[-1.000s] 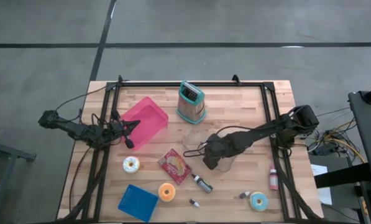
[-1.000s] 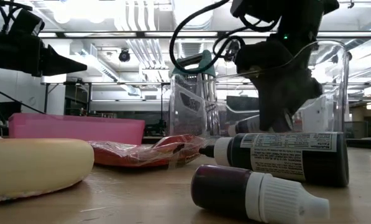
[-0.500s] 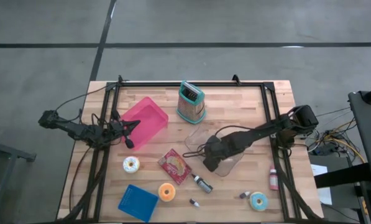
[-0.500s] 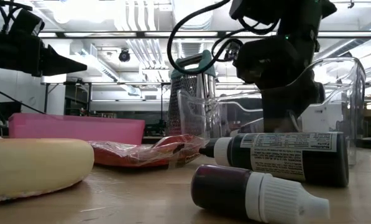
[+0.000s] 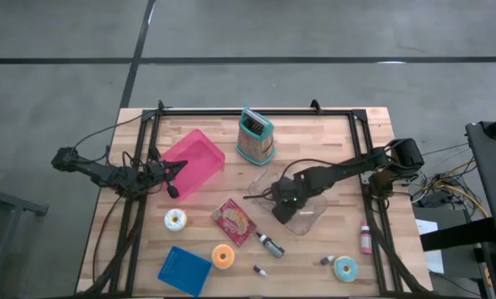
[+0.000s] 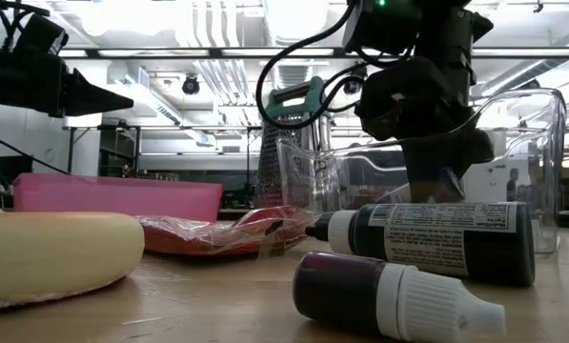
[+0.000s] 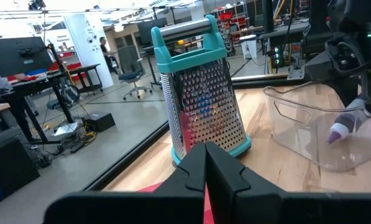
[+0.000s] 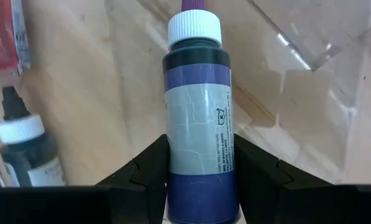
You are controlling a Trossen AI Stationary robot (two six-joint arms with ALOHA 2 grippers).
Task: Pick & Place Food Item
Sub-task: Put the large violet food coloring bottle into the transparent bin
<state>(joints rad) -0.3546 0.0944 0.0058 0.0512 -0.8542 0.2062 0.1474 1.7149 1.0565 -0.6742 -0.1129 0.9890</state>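
My right gripper [image 5: 277, 194] is at the table's middle, shut on a purple food-colouring bottle [image 8: 200, 112] with a white cap. The bottle's tip [image 7: 342, 131] shows through the wall of a clear plastic tub [image 5: 299, 204]. My left gripper [image 5: 175, 173] is shut and empty above the left side of the pink bin [image 5: 194, 160]. A red food packet [image 5: 233, 218] and a frosted donut [image 5: 174, 219] lie flat on the table near the middle. An orange donut [image 5: 223, 256] and a blue-frosted one [image 5: 345, 267] lie near the near edge. My right gripper pinches the bottle's lower body [image 8: 201, 177] between its two fingers [image 8: 141, 177], one on each side. The fingers lie along the bottle, whose cap end [image 8: 194, 26] sticks out ahead of them toward the clear tub. Whether the tip touches the tub I cannot tell.
A teal-handled grater [image 5: 256, 137] stands at the far middle. A dark bottle [image 5: 270, 244] lies near the packet. A pink bottle [image 5: 365, 238] and one small bottle [image 5: 326, 261] lie toward the right rail, another small one nearer the middle. A blue square [image 5: 184, 270] is at the near left.
My right gripper has stayed almost in place with the purple bottle. The clear tub beside it has changed position: in the low view its outline now spreads wider, its left rim lower than before.
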